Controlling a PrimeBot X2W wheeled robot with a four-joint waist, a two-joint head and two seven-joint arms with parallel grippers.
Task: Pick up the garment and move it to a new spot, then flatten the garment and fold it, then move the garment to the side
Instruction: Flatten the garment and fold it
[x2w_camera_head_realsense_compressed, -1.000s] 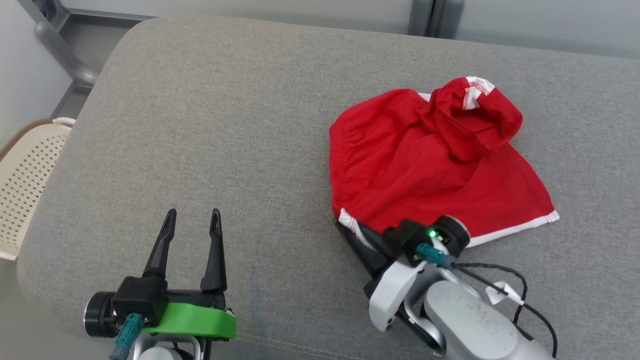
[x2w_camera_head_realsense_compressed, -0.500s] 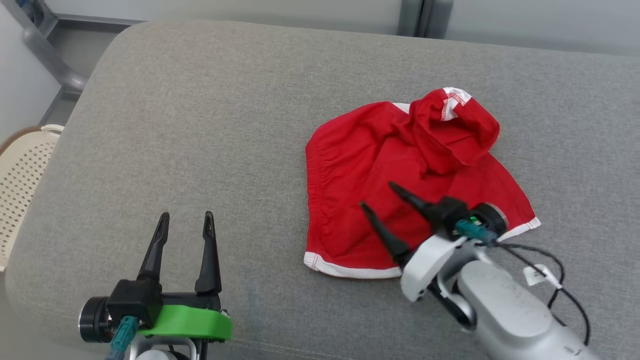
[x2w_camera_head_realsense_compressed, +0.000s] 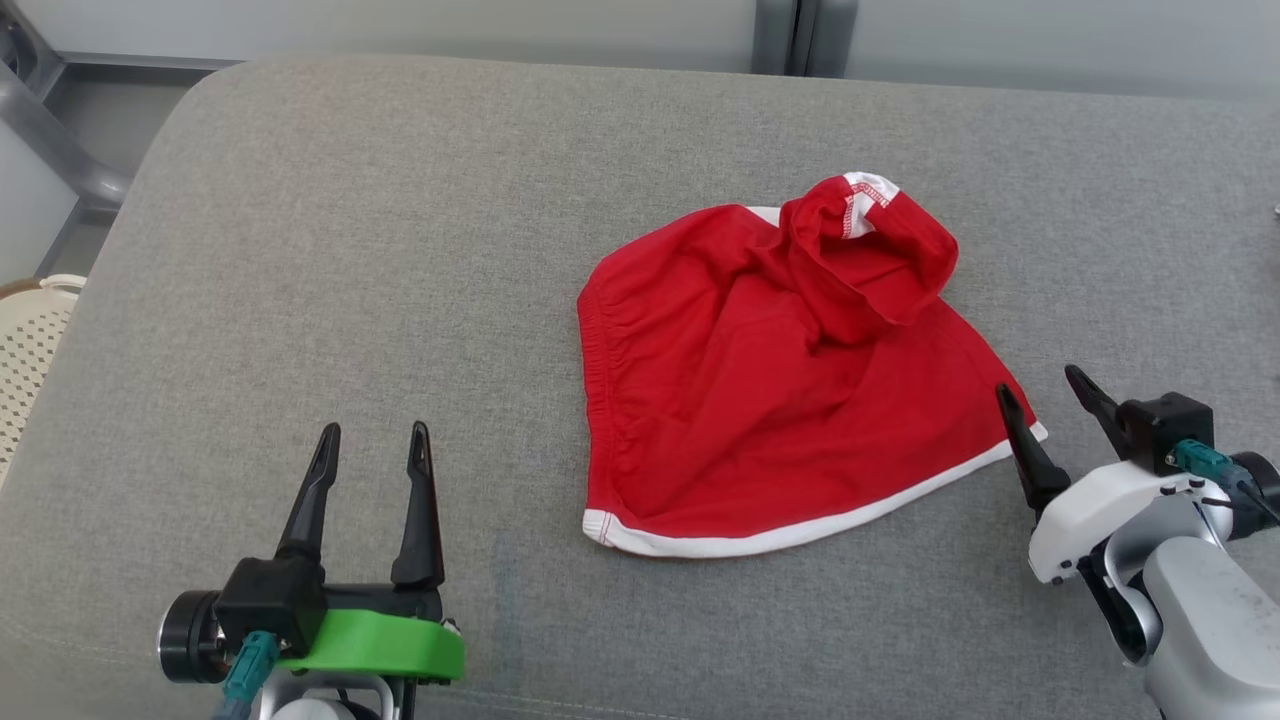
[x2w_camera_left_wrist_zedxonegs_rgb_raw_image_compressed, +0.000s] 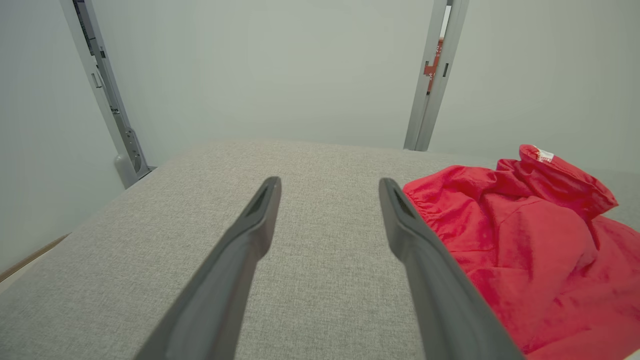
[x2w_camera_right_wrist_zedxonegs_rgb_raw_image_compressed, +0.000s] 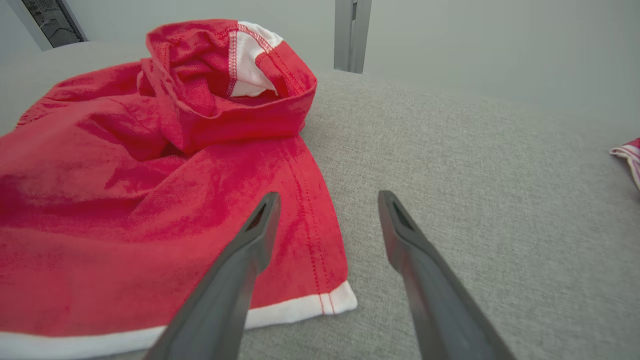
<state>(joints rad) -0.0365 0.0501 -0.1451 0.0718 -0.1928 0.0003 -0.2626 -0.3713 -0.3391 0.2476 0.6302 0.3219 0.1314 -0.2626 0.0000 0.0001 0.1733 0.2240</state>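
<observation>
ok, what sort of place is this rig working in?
Probably an indoor test room staged for laundry work: a grey upholstered cushion serves as the surface, bare pale panels on metal posts stand behind it, and a perforated cream basket sits beside it.

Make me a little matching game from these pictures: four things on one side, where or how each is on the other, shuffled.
1 left gripper
2 right gripper
3 garment
4 basket

A red, partly bunched
B cream, at the head view's left edge
C open, beside the garment's white-trimmed corner
D open, well apart from the garment, over bare cushion

Pairs: 1-D, 2-C, 3-A, 4-B.
</observation>
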